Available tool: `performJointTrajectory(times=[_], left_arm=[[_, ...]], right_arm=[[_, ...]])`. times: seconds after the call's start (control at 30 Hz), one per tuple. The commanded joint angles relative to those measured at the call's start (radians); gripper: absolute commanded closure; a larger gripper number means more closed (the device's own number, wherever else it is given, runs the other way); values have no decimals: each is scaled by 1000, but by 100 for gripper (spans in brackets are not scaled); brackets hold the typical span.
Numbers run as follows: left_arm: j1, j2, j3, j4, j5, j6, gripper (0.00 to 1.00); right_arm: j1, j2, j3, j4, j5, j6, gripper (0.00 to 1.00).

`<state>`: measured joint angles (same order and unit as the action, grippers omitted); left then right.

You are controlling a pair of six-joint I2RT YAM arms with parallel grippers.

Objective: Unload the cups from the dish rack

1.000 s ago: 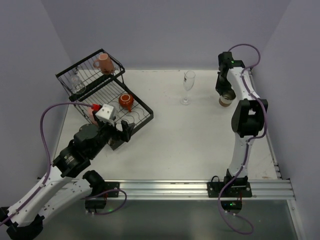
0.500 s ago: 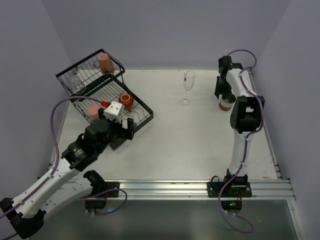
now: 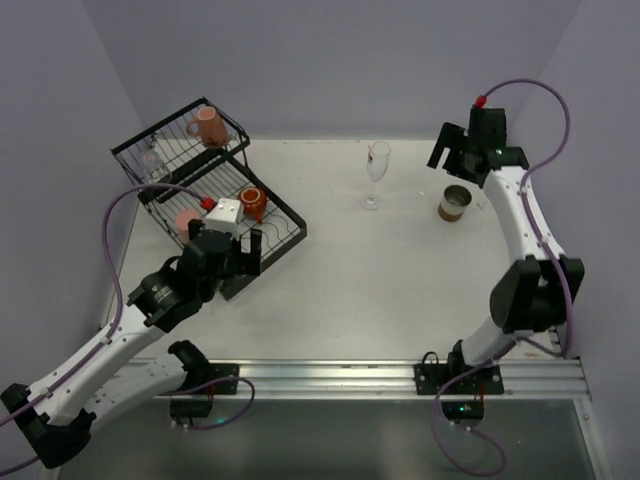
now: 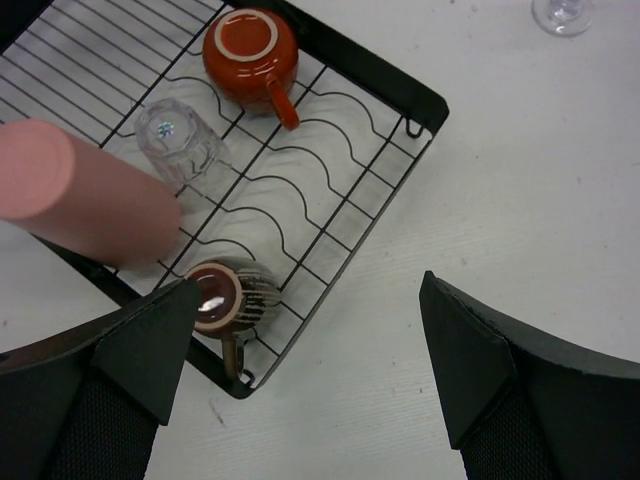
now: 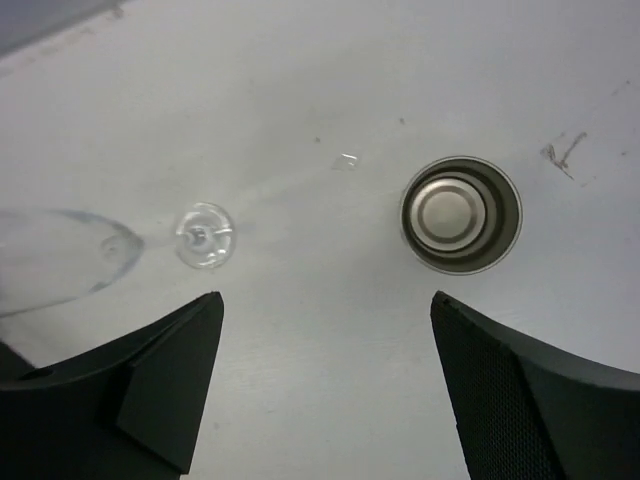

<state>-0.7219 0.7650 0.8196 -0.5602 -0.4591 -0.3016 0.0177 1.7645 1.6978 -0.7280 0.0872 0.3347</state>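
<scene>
- The dish rack [image 4: 385, 62] is set at the far left corner of the tabletop [image 3: 350, 290], with its raised basket toward the far edge and its flat tray toward the middle.
- A pink mug [image 3: 208, 127] is seen in the raised basket. A clear glass [image 3: 152, 162] is faintly made out at the basket's left end.
- On the flat tray, an orange-red mug [image 4: 250, 48] is placed mouth down, handle pointing along the wires. A clear tumbler [image 4: 180, 145] is set mouth down just beside it.
- A salmon tumbler [image 4: 85, 195] is set mouth down next to the clear tumbler, and a brown cup [image 4: 225, 298] is found at the tray's near corner.
- The left gripper [image 4: 300, 390] is held above that near corner. Its fingers are spread wide apart and nothing is gripped.
- A silvery cup [image 5: 460, 213] is stood upright, mouth up, on the bare tabletop near the right edge, toward the far right corner.
- The right gripper [image 5: 330, 390] is held above the silvery cup. Its fingers are parted and the cup is not touched.
- A stemmed glass [image 3: 376, 172] is stood upright near the far edge, between the rack and the silvery cup.
</scene>
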Motion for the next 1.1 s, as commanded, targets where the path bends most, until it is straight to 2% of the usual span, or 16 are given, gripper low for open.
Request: performJointTrajectory(times=[0.0,0.13,0.2,0.4,0.5,0.6,0.73,0.83,0.93,1.03,1.07], left_arm=[[1,19,67,-156,-108,-149,0],[1,37,66,-211,-150,-276,0],[2,57,46,-208,-186,-307,0],[7,143,-22,-153,-337,-447,0],[24,180,-43,-93,-368,-464,0],[44,226,-28,-102,-409,-485,0],[93,276,-53,-64,-394,-456,2],[191,293,-114,58,-290,-395,7],[214,296,-155,121,-231,-369,11],[216,304,-175,166,-208,-346,18],[216,310,-178,171,-204,-344,24]], right_arm=[[27,-268,-209,257,-121,93,12],[67,-512,-557,505,-242,174,11],[106,-632,-697,567,-267,208,15],[231,-856,-922,650,-343,277,16],[263,-924,-1018,772,-447,345,17],[284,-939,-1030,780,-492,353,18],[295,-967,-1035,782,-514,352,18],[298,-985,-1041,777,-517,349,18],[300,-991,-1038,773,-526,351,19],[310,-985,-1031,773,-535,352,20],[314,-981,-1029,773,-535,352,20]])
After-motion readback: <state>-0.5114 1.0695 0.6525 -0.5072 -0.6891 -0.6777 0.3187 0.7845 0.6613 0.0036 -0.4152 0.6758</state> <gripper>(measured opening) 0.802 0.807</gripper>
